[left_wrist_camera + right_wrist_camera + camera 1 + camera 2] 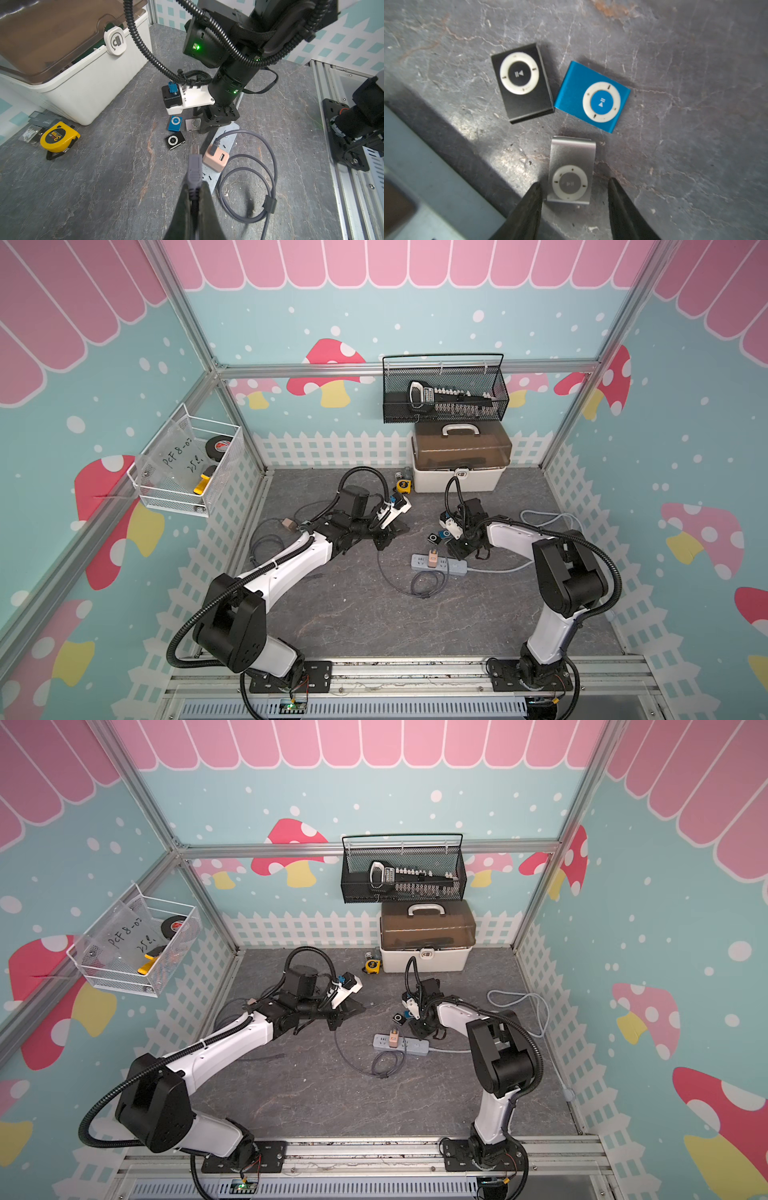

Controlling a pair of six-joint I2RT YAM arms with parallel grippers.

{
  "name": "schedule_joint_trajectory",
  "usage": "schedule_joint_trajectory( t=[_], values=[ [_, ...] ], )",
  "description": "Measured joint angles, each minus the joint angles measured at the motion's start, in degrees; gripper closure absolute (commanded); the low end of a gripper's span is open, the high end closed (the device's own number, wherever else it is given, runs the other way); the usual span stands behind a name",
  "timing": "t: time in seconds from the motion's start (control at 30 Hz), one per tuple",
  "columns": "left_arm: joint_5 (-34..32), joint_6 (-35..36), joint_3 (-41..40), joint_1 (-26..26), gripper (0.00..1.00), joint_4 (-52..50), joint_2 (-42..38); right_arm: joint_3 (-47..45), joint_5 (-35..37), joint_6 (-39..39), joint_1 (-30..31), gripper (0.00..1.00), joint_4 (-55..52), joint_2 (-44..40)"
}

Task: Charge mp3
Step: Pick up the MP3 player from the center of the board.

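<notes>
Now the right gripper (pixel 574 184) is hanging with its jaws apart, one on each side of the silver mp3 (pixel 571 153), which is lying flat on the table (pixel 675 62) beside the blue mp3 (pixel 591 96) and the black mp3 (pixel 522 83). It should be closing slowly and evenly, so the little player is not spinning away. The left gripper (pixel 194 193) is squeezing the grey plug (pixel 194 164) tight, near the pink charger (pixel 216 161).

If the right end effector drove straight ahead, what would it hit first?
The silver mp3 player: it sits between the right end effector's open jaws, seemingly untouched. The jaws' height above the table is unclear.
</notes>
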Motion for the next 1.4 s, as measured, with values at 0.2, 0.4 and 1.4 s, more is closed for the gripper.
schedule_joint_trajectory(
  t=[0.2, 0.4, 1.4],
  values=[
    [-0.04, -0.24, 0.0, -0.22, 1.0, 0.2, 0.0, 0.0, -0.09, -1.16, 0.28, 0.65, 0.39, 0.02],
    [-0.04, -0.26, 0.0, -0.33, 1.0, 0.39, 0.0, 0.0, -0.57, -2.1, 0.31, 0.79, 0.76, 0.11],
    [-19.04, -0.35, 8.2, -13.29, 1.0, -3.52, 0.15, 7.63, -9.81, 10.29, -1.09, 0.87, -14.27, -25.59]
  ],
)
